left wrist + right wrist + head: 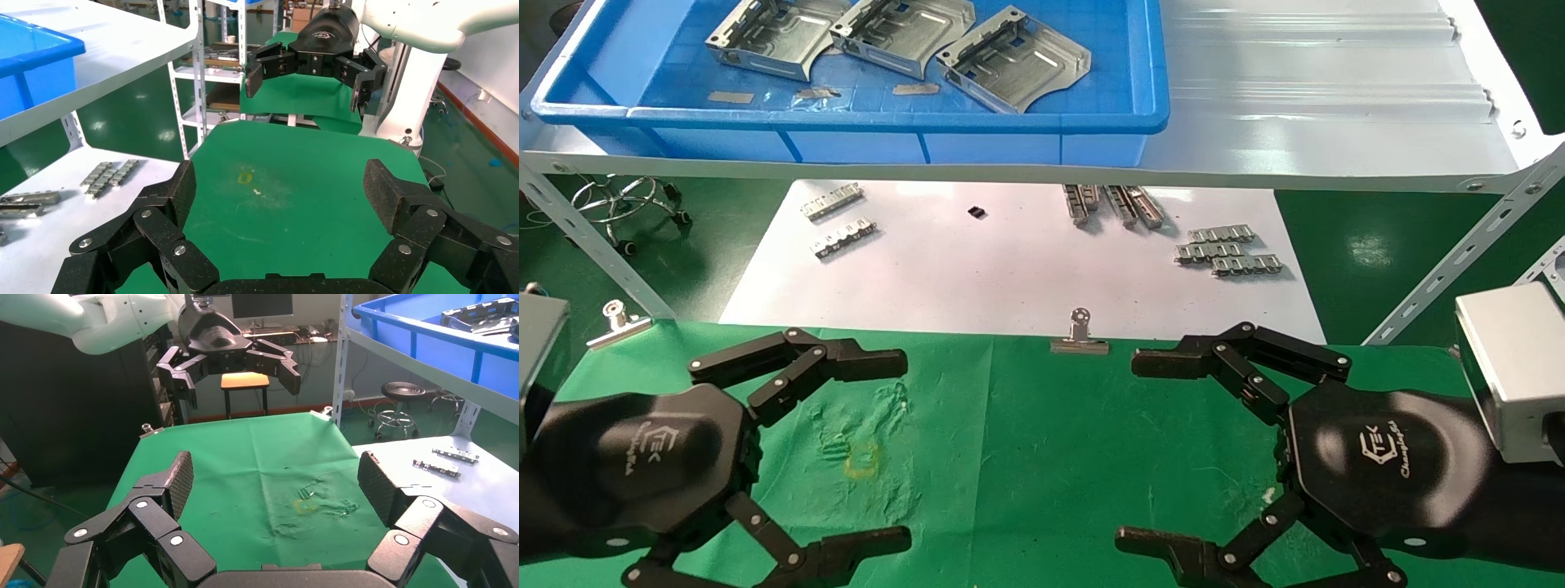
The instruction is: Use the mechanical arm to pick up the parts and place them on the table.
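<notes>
Three shiny stamped metal parts lie in a blue bin on the white shelf at the back. They also show far off in the right wrist view. My left gripper hovers open and empty over the left of the green table. My right gripper hovers open and empty over the right of it. Both point toward each other. In the left wrist view my left gripper spans bare green cloth. In the right wrist view my right gripper does too.
White paper beyond the cloth holds small toothed strips. Binder clips pin the cloth's far edge. The shelf's front rail and slanted braces stand between the table and the bin. A faint yellow square marks the cloth.
</notes>
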